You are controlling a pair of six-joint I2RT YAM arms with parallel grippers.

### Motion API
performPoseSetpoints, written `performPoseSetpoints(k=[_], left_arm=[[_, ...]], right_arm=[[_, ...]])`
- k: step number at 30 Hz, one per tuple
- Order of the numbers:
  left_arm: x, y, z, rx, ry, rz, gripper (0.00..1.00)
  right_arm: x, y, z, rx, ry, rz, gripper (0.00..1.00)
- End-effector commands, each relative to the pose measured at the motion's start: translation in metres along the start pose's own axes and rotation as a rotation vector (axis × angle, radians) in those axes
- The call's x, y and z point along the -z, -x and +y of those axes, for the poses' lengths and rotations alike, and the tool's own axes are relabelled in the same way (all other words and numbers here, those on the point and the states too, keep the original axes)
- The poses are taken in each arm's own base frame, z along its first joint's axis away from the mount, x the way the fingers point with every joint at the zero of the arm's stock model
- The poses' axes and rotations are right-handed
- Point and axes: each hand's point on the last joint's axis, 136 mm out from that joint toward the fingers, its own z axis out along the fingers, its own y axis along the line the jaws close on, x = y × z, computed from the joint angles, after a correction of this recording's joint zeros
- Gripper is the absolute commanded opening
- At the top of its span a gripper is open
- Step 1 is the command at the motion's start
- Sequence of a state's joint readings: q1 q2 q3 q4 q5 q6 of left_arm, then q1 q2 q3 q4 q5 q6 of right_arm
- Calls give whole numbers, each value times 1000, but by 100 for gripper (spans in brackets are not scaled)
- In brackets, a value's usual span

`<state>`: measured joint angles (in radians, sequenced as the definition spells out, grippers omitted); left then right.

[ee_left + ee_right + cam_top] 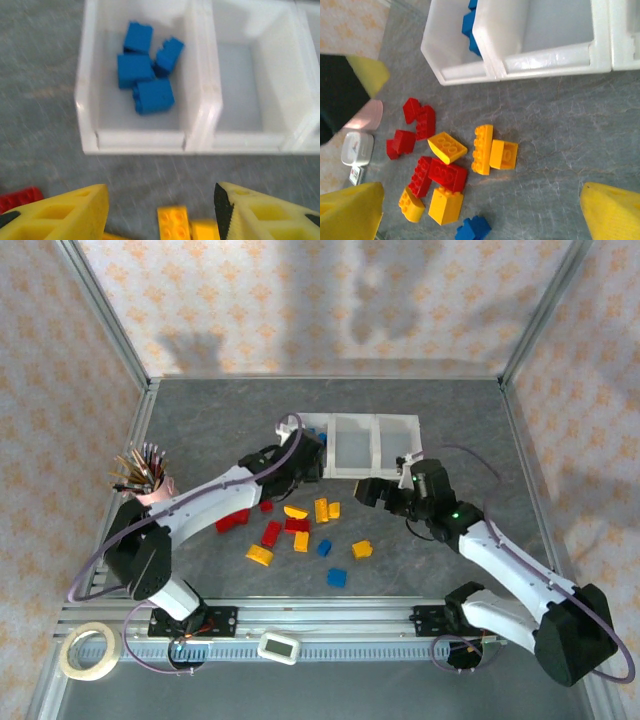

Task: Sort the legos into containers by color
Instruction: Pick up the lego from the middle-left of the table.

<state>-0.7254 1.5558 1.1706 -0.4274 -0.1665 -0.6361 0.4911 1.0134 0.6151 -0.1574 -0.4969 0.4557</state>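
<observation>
Where the left wrist view looks past the fingertips, four blue legos [147,70] lie heaped in the end compartment of the containers [200,125], directly ahead of the left gripper [160,192]. The neighbouring compartment, ahead of the right-hand finger, shows its bare floor. The left gripper is released: its fingers [75,215] stand apart and grasp nothing, and the grey table [45,100] shows between them. Two yellow legos [173,224] lie touching each other on the table under the gap between the fingers. One red lego [20,197] lies just outside the left-hand finger.

The right gripper [481,192] is also released, its fingers spread wide with nothing between them. Ahead of its fingertips the loose bricks lie clustered on the table, apart from the containers:
- red bricks [447,175] – one flat piece against a yellow block, others farther toward the left-hand finger;
- a yellow wedge [447,147] beside a long yellow brick [482,149] that touches a shorter one;
- one blue brick [474,229] between the two fingers, nearest the wrist.

In the top view the left gripper hangs at the containers' near left corner. The right gripper hangs just short of the middle compartment, clear of its wall. A pink cup [158,488] of pencils stands beside the left arm, well apart from both sets of fingers.
</observation>
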Motion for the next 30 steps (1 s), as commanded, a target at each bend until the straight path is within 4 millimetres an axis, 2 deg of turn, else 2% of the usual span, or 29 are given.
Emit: performPoseSetpoints(k=[1, 9, 13, 16, 24, 30], left_arm=[[8, -31, -5, 29, -12, 50, 60], [22, -108, -17, 43, -60, 208, 61], [23, -136, -12, 62, -50, 257, 61], [24, -154, -17, 74, -82, 299, 61], [23, -171, -37, -31, -110, 329, 60], [12, -175, -36, -80, -62, 331, 60]], right_arm=[[1, -8, 1, 51, -20, 34, 100], [4, -40, -10, 62, -34, 121, 100], [3, -57, -16, 52, -30, 161, 100], [3, -66, -20, 45, -31, 182, 100], [2, -74, -27, 17, -28, 175, 100], [2, -73, -28, 15, -33, 168, 100]])
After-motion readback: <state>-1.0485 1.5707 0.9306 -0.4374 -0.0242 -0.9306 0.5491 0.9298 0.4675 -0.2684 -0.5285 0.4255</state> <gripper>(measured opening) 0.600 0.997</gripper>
